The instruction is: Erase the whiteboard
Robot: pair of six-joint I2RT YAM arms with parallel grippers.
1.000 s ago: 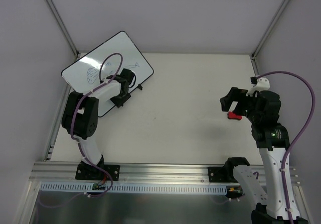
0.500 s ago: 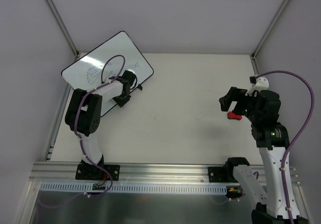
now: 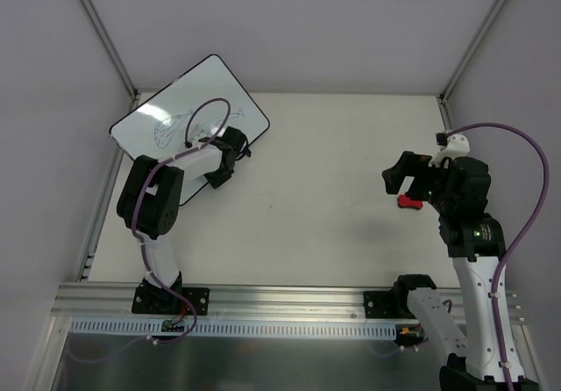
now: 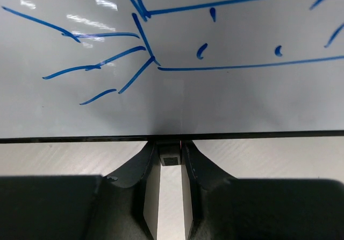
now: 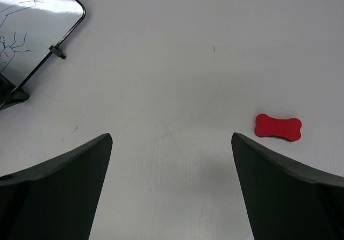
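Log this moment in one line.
left gripper: shut on clip | right gripper: open above table | red eraser: lying ungripped | whiteboard: blue marks unerased

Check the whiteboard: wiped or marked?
Marked. Blue pen lines cross the whiteboard in the left wrist view; the red eraser lies apart on the table, unheld.

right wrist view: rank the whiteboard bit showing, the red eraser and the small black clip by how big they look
1. whiteboard, only its corner in view
2. red eraser
3. black clip
The board sits farther from the camera, yet looks largest.
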